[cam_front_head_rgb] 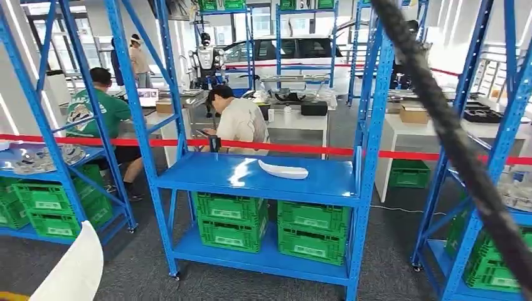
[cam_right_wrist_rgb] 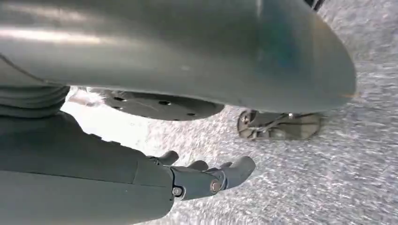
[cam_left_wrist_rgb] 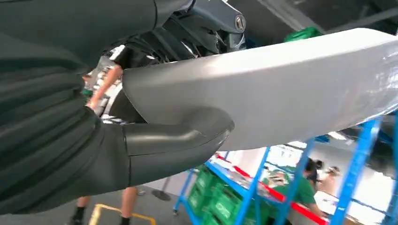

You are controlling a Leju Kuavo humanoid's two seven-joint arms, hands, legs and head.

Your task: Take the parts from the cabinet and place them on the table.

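A long white curved part (cam_left_wrist_rgb: 291,89) lies across my left hand (cam_left_wrist_rgb: 141,145), whose thick thumb presses on its face. One end of this held part (cam_front_head_rgb: 70,266) rises into the lower left corner of the head view. A second white part (cam_front_head_rgb: 283,169) lies on the middle shelf of the blue cabinet rack (cam_front_head_rgb: 251,179) straight ahead, some way off. My right hand (cam_right_wrist_rgb: 206,178) hangs over the grey carpet, fingers loosely apart and holding nothing.
Green crates (cam_front_head_rgb: 270,226) fill the rack's bottom shelf. Similar blue racks stand at the left (cam_front_head_rgb: 37,163) and right (cam_front_head_rgb: 489,188). A red tape (cam_front_head_rgb: 301,149) runs behind the rack, and people (cam_front_head_rgb: 241,122) sit at white tables beyond. A black cable (cam_front_head_rgb: 452,138) crosses the view close up.
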